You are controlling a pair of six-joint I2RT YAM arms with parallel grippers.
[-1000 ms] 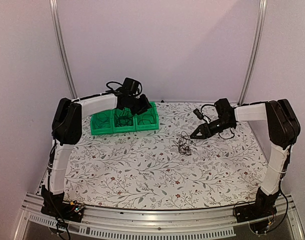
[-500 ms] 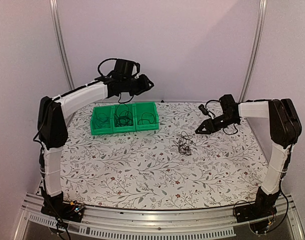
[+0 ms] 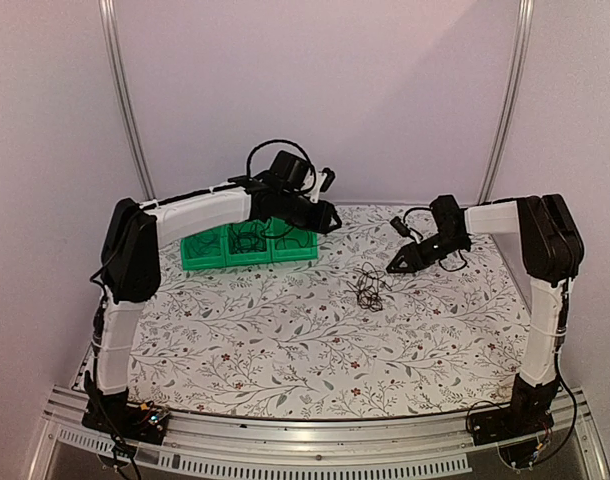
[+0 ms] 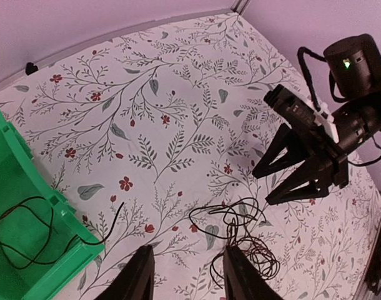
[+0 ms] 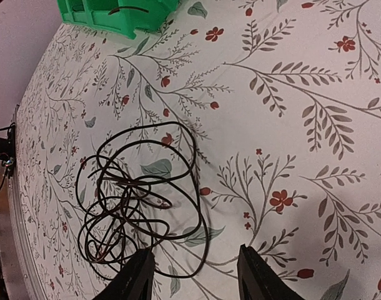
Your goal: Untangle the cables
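Reaching for the cables [image 3: 367,288] is the step we are judging to be in hand. The black tangle is lying on the flowered table [image 3: 285,340], right of centre, with its long axis running near to far. Our right claw [image 3: 396,268] is hanging just right of the tangle's far end with its tips pointing left at it and its fingers spread, holding nothing. It is the nearer one. Our left claw [image 3: 330,217] is hovering higher and farther left, over the right end of the green bins [image 3: 200,252], also spread and carrying nothing. The bins, with loose cords inside, are sitting well apart to the left. Pale walls are closing in the far side and the right.
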